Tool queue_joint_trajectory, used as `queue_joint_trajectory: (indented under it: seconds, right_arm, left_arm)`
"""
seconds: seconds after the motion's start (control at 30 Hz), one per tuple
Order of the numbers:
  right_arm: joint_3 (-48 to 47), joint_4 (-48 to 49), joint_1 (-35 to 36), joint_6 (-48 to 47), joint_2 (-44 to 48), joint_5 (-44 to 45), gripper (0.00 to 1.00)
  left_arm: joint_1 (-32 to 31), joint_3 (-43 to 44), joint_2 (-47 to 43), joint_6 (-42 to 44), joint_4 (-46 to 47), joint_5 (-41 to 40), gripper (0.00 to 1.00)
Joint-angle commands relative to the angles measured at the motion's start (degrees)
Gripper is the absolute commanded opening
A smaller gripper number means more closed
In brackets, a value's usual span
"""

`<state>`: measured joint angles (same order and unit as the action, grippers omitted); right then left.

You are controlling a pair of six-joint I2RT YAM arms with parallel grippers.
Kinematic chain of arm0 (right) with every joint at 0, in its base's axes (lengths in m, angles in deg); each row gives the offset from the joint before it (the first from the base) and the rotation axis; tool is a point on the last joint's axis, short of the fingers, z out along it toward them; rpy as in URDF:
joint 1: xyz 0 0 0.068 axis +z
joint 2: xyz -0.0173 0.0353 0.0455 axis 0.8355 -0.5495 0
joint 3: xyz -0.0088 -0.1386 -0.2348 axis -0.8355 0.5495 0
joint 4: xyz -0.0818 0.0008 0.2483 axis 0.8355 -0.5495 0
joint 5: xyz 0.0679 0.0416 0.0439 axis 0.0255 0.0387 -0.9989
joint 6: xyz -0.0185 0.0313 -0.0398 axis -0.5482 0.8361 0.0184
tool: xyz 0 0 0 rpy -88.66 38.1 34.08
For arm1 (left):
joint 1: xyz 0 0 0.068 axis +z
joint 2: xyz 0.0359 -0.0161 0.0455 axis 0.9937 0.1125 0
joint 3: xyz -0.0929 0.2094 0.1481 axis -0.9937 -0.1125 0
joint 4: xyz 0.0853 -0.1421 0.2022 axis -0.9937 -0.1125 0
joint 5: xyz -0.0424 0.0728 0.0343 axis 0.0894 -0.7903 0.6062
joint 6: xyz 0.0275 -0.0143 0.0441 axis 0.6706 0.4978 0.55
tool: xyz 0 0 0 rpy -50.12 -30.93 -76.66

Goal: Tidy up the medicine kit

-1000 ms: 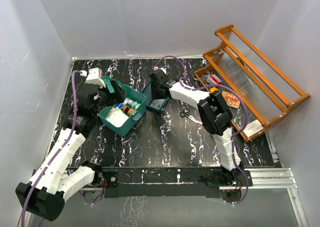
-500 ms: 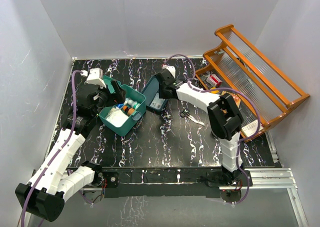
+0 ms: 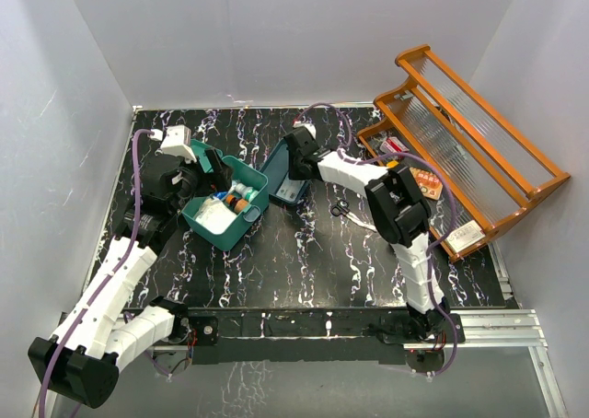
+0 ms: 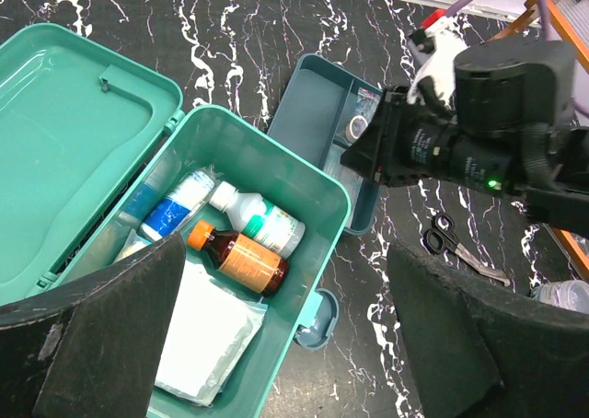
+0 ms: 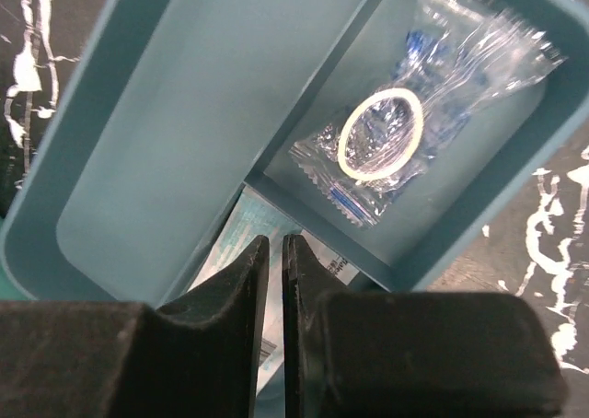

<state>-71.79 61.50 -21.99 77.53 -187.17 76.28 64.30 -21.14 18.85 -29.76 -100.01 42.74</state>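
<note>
The medicine kit [image 3: 248, 223] stands open at left centre, its lid [image 4: 69, 133] laid back. In the left wrist view its box [image 4: 304, 174] holds a brown bottle with an orange cap [image 4: 241, 257], a white and green bottle [image 4: 262, 223], a blue-labelled bottle [image 4: 175, 211] and a white gauze pack [image 4: 207, 330]. My left gripper [image 4: 276, 344] hovers open above the kit, empty. My right gripper [image 5: 274, 252] is shut low over the dark-teal divided tray [image 5: 184, 114], above a blue-white paper packet [image 5: 239, 243]. A clear packet with a white ring [image 5: 386, 137] lies in one compartment.
The tray [image 3: 281, 174] leans against the kit's right side. Small scissors [image 3: 342, 206] lie on the black marbled table right of it. The orange wooden rack [image 3: 469, 151] with a few small items stands at the far right. White walls close in the back and sides.
My right arm swung a little right and back, then returned over the tray. The left arm, the kit and the tray have not moved.
</note>
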Motion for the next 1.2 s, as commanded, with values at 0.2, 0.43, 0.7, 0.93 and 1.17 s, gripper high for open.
queue_joint_trajectory:
  seconds: [0.2, 0.43, 0.7, 0.93, 1.17]
  right_arm:
    - [-2.8, 0.1, 0.2, 4.8, -3.7, 6.8, 0.08]
    - [-2.6, -0.2, 0.0, 3.0, 4.3, 1.0, 0.25]
    - [8.4, -2.5, -5.7, 0.6, 18.5, -1.3, 0.47]
    - [25.1, -7.9, -13.4, 1.0, 30.3, 0.4, 0.62]
    - [33.1, -9.6, -13.5, -3.2, 32.7, -1.7, 0.81]
  left_arm:
    - [0.2, 0.4, -0.8, -0.8, 1.1, 1.1, 0.9]
    - [0.2, 1.0, -0.9, -0.2, 0.3, 0.7, 0.9]
    - [0.2, 2.4, -1.0, 2.0, -1.1, 0.9, 0.9]
    - [0.2, 3.2, -1.3, 4.1, -2.1, 0.0, 0.92]
    - [0.1, 2.7, -0.8, 2.8, -0.6, 1.8, 0.92]
